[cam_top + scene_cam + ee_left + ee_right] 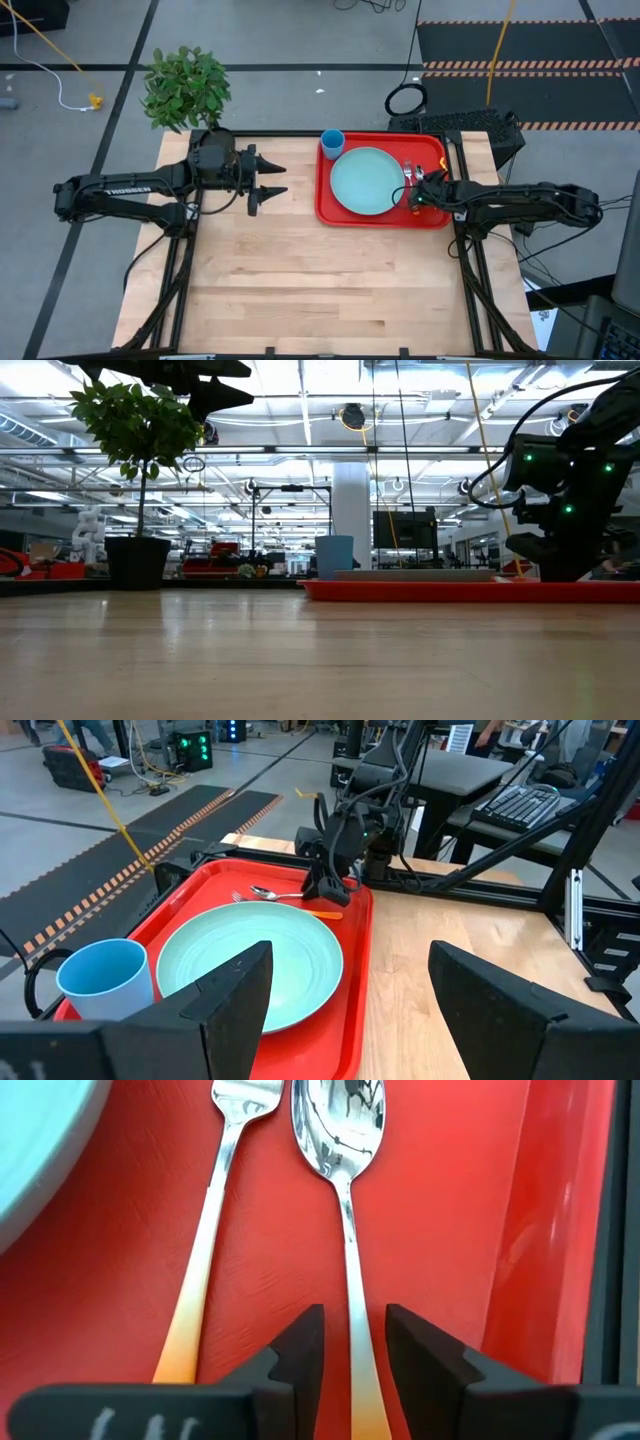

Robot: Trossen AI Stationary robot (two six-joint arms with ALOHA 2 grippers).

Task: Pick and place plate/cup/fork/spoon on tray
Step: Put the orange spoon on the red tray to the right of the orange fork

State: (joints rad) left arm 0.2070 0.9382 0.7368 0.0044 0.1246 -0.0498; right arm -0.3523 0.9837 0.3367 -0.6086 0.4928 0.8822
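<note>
The red tray (385,215) at upper right of the table (320,290) holds the plate (366,181), cup (332,143), fork (215,1220) and spoon (340,1140). The right gripper (352,1355) straddles the spoon handle, jaws slightly parted, not clamping. The left gripper (275,178) hangs open at centre left.

A pale wooden tabletop (300,280) stands on a grey concrete floor (300,40). A leafy potted plant (186,88) sits at its far left corner. Black mats edged in orange stripes (520,68) lie beyond (a yellow cable (497,50) crosses them). Strip lights (300,450) line the ceiling around a white column (351,510).
</note>
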